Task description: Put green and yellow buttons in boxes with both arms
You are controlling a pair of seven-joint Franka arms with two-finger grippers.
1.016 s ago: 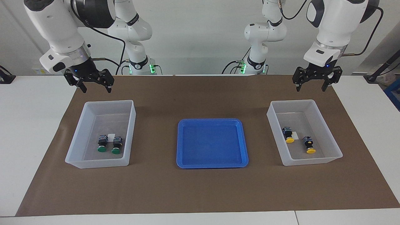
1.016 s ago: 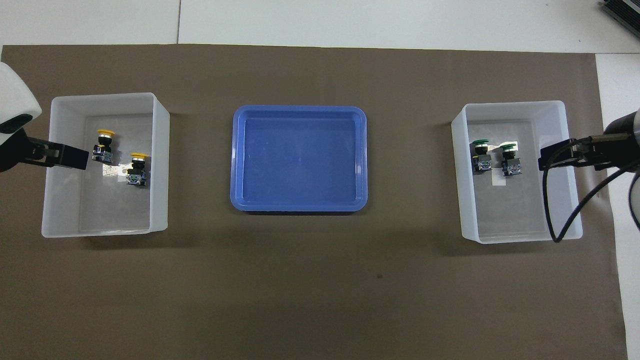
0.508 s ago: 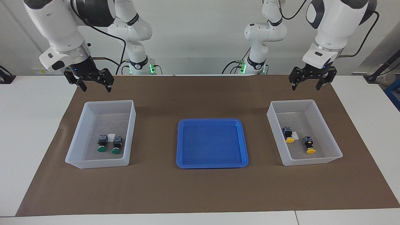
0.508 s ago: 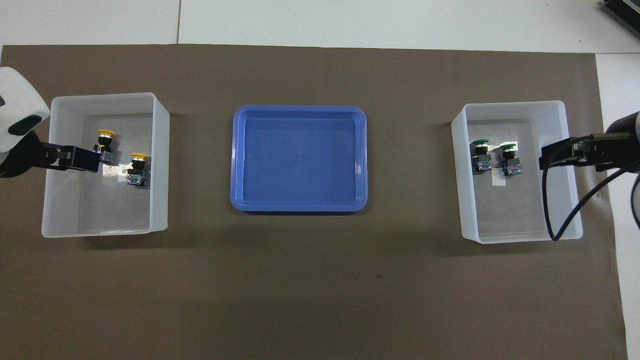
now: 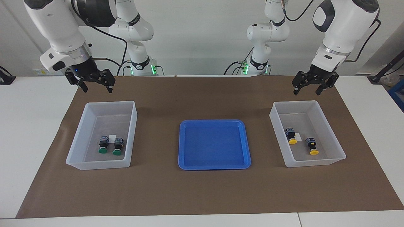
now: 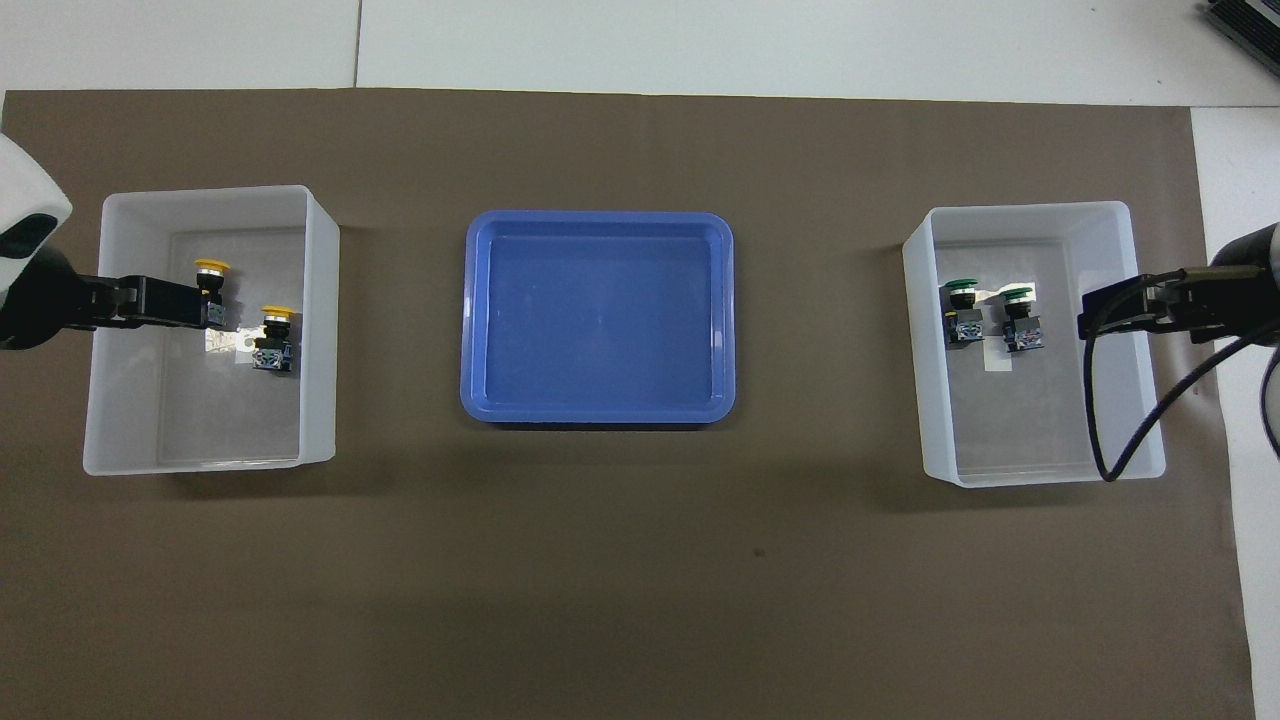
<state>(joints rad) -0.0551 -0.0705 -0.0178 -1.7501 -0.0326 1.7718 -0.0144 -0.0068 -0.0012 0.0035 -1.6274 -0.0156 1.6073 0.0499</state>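
Two green buttons (image 5: 102,147) (image 5: 117,148) lie side by side in the box (image 5: 98,164) at the right arm's end; they also show in the overhead view (image 6: 962,300) (image 6: 1020,308) in that box (image 6: 925,350). Two yellow buttons (image 5: 291,136) (image 5: 312,147) lie in the box (image 5: 315,163) at the left arm's end, which also shows in the overhead view (image 6: 320,330). My right gripper (image 5: 98,91) (image 6: 1110,310) is open and empty, raised over its box's outer rim. My left gripper (image 5: 306,93) (image 6: 170,303) is open and empty, raised over its box, and in the overhead view covers part of one yellow button (image 6: 210,270); the other (image 6: 272,340) shows whole.
A shallow blue tray (image 5: 214,164) (image 6: 600,415) lies empty in the middle of the brown mat (image 5: 202,192), between the two boxes. White table surface borders the mat at both ends.
My left gripper has shifted a little toward the table's middle and turned; from above it now reaches farther over its box. The right gripper has barely moved. The buttons lie still.
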